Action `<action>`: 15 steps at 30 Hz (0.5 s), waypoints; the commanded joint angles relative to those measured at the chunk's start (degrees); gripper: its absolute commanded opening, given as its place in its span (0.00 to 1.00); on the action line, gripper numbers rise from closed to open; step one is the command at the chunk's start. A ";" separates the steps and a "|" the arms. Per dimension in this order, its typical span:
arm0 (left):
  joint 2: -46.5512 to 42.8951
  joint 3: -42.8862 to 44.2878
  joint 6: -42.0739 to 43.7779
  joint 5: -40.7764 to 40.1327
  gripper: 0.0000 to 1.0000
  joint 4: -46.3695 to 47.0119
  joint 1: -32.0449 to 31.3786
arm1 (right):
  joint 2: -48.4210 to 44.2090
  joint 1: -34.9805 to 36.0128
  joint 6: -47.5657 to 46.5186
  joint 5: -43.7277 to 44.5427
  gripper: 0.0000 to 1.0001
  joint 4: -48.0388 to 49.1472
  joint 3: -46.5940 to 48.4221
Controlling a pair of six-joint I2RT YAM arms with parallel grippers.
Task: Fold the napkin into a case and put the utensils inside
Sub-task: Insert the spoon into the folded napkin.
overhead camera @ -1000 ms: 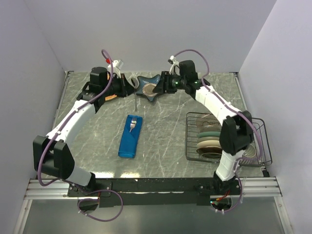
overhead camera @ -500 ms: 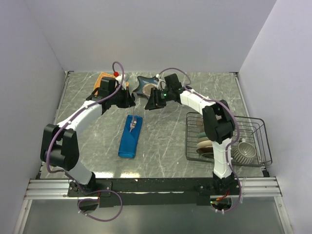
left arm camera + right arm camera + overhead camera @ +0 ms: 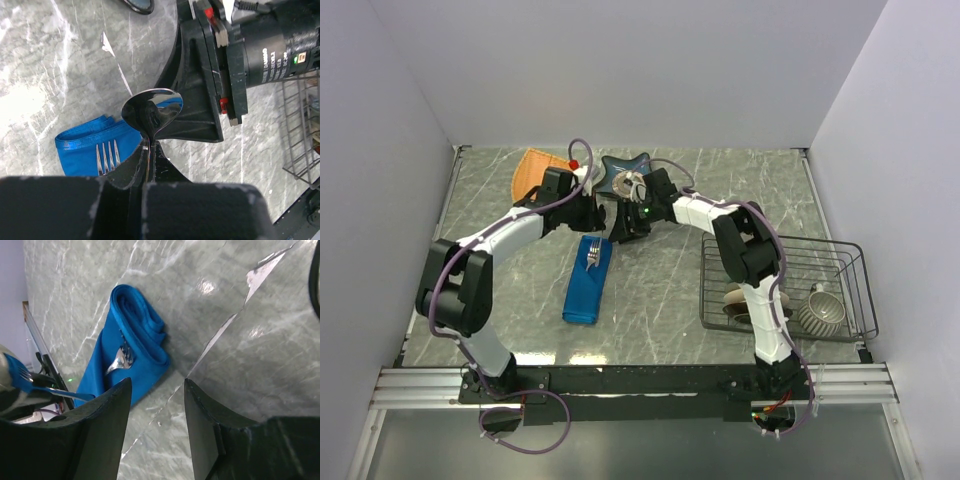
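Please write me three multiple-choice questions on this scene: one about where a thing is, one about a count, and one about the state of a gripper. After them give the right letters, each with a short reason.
1. Where is the fork?
A. in the blue case, tines sticking out
B. in the wire rack
C. on the orange dish

2. How many utensils are in the case?
A. none
B. one
C. two

3. The left gripper is:
A. open and empty
B. shut on the fork
C. shut on the spoon

Answers:
1 A: the fork's tines show at the far end of the case.
2 B: only the fork lies inside.
3 C: the spoon's handle is pinched in the left gripper, with its bowl sticking out.
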 commanded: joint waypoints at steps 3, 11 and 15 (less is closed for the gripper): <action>1.20 0.96 1.24 -1.34 0.01 1.77 -0.86 | 1.11 0.85 1.40 -0.35 0.54 4.27 2.86; 1.12 -0.97 1.33 -2.31 0.01 1.85 -0.86 | 3.04 1.02 5.61 -2.63 0.49 7.17 2.24; 1.64 -1.68 1.77 -2.84 0.01 1.59 -0.86 | 3.31 0.94 6.67 -3.42 0.43 8.75 1.53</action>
